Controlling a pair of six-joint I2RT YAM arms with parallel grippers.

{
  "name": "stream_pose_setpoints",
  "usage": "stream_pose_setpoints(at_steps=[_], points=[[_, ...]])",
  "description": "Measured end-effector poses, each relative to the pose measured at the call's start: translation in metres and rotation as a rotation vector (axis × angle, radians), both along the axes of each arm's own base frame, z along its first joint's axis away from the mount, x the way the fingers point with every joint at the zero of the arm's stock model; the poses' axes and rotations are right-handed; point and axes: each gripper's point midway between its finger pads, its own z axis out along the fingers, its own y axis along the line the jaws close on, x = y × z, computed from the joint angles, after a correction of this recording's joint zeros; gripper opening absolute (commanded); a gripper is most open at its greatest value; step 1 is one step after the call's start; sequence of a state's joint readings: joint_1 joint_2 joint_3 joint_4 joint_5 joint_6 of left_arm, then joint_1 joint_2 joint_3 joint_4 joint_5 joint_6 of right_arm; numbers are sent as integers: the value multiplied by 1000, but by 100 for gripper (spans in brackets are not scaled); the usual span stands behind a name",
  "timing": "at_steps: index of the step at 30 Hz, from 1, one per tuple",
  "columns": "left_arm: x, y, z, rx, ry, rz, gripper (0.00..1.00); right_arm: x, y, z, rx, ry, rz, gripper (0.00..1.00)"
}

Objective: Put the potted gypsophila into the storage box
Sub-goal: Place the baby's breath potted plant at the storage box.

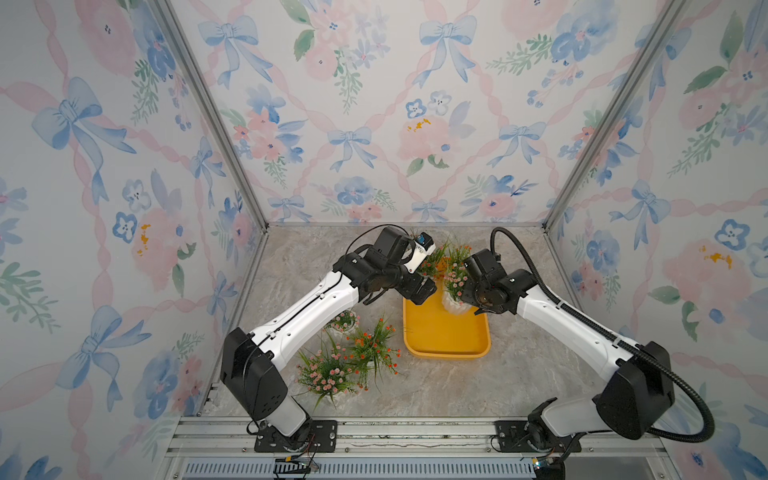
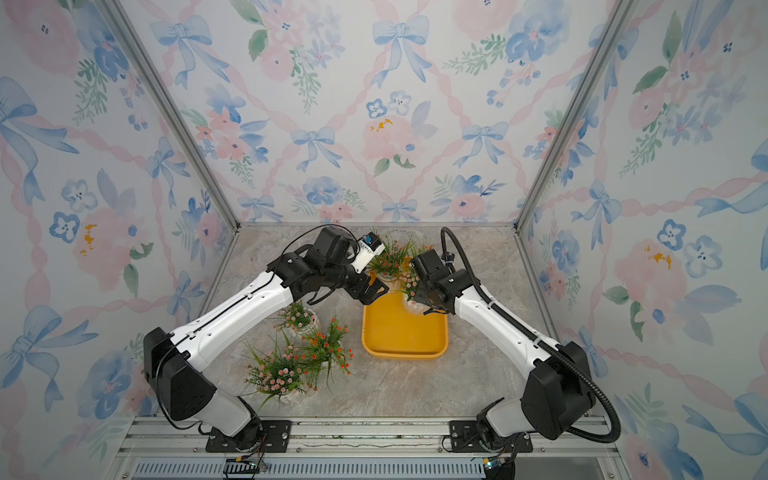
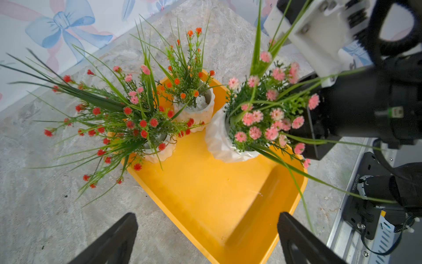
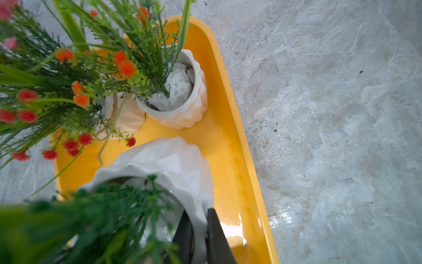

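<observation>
Yellow-orange box (image 1: 446, 332) lies low centre-frame, with the orange pot (image 3: 196, 112) and red pot (image 3: 159, 153) packed along its upper end. Right gripper (image 4: 201, 230) is clamped on the rim of the pink pot (image 4: 169, 160), holding it tilted at the box's upper right, seemingly to seat it beside them; left gripper (image 3: 207, 215), spread wide and empty, hovers at the upper left.

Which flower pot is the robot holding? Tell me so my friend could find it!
Find the yellow-orange storage box on the table. Three white pots crowd its far end; yours is the pink-flowered pot, nearest the right arm. The red-flowered pot and orange-flowered pot stand free, but this one has the right gripper pinching its rim.
</observation>
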State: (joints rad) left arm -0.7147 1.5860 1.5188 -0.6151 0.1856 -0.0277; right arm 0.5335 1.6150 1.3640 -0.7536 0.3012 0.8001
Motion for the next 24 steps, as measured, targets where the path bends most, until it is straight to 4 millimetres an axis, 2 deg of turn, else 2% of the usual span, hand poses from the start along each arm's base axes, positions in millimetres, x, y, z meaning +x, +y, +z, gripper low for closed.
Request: stream_pose_setpoints(at_steps=[5, 10, 15, 24], points=[[3, -4, -14, 34, 11, 11, 98, 11, -2, -33, -14, 66, -13, 0], [8, -2, -15, 42, -1, 36, 98, 15, -2, -60, -43, 135, -11, 0], [12, 0, -14, 46, -11, 56, 98, 25, -4, -62, -38, 143, -21, 0], [16, 1, -12, 48, -28, 74, 98, 25, -11, -69, -53, 165, -36, 0]])
